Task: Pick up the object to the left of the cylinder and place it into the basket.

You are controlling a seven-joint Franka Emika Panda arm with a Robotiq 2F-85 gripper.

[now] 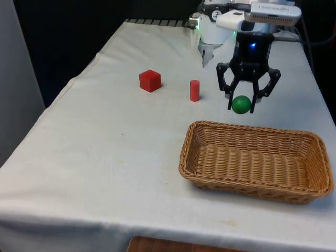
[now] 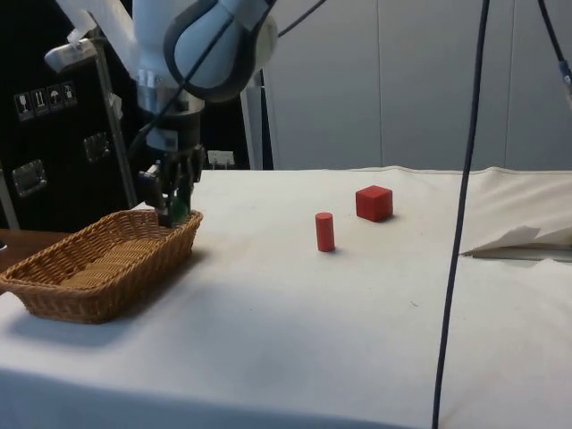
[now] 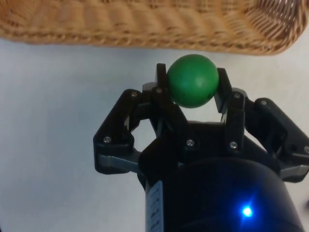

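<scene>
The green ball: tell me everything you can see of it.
The green ball is a smooth, plain sphere with a slight sheen, perhaps painted wood or plastic. It is clamped between the two black fingers of the gripper, one on each side. In the side view it hangs above the table, right by the long rim of the wicker basket, not yet inside it.
</scene>
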